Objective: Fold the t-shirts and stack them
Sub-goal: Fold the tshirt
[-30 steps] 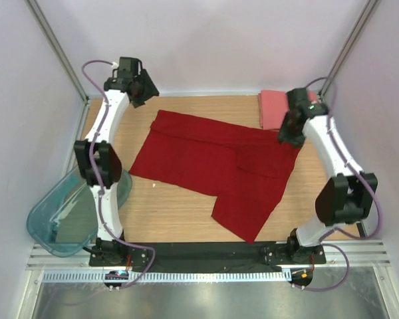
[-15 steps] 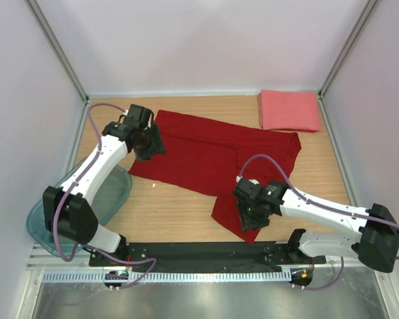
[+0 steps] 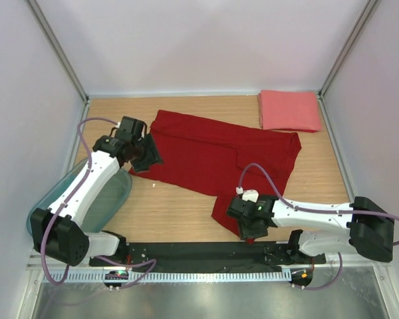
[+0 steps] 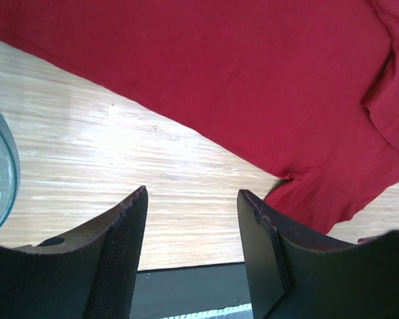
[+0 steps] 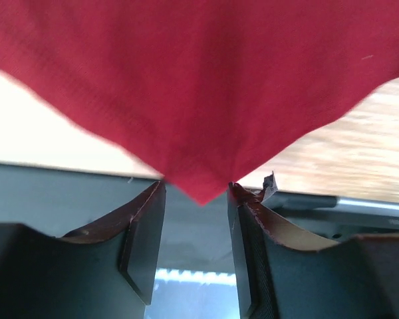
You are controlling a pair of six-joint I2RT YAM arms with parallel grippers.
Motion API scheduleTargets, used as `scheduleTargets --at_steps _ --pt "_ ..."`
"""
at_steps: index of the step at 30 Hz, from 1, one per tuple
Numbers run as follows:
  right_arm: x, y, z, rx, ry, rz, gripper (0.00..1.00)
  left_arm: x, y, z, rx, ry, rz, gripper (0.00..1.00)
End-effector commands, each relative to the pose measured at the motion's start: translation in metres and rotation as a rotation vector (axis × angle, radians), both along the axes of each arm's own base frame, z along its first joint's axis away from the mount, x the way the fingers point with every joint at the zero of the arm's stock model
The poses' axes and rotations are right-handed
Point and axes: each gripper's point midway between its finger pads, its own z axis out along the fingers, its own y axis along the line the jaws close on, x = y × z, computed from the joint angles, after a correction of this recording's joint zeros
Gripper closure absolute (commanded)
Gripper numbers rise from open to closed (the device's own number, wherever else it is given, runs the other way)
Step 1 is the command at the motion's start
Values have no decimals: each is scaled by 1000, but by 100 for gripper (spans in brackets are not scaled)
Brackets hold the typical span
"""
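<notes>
While the dark red shirt (image 3: pixel 206 153) lies spread at the table's (image 3: pixel 179 209) centre and the folded salmon-pink shirt (image 3: pixel 289 111) sits at two o'clock, both tools stand open. The right tool (image 5: pixel 196 189) straddles the red shirt's six-o'clock corner without pinching it. Closing here may catch only the tip, which could slip free on lifting. The left tool (image 4: pixel 193 196), at nine o'clock, hovers over bare wood beside the hem and might close on nothing.
</notes>
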Motion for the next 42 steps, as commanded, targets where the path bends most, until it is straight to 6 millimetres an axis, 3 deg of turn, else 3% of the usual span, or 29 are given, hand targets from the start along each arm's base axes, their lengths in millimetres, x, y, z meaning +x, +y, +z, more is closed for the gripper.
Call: scheduleTargets --at_steps 1,5,12,20,24,30,33,34,36,42 --pt "24 -7 6 -56 -133 -66 51 4 -6 15 -46 -41 3 43" --pt "33 -14 19 -12 -214 -178 52 6 -7 18 -44 -47 -2 43" --pt "43 -40 13 4 -286 -361 52 5 -5 17 -31 -43 -15 43" --pt "47 -41 -9 -66 -245 -348 53 9 -6 18 -24 -45 -34 43" --pt "55 -37 -10 -81 -266 -342 55 10 -3 20 1 -49 -38 43" --pt "49 -28 -14 -103 -199 -329 62 11 2 18 24 -44 -39 43" --pt "43 -21 -19 -75 -154 -345 76 15 4 18 34 -46 -39 42" --pt "43 -20 -17 -60 -160 -354 87 15 6 19 36 -42 -34 43" --pt "45 -27 -10 -65 -186 -380 99 17 10 15 50 -27 -30 42" --pt "59 -41 29 -19 -307 -435 99 24 32 4 110 17 28 42"
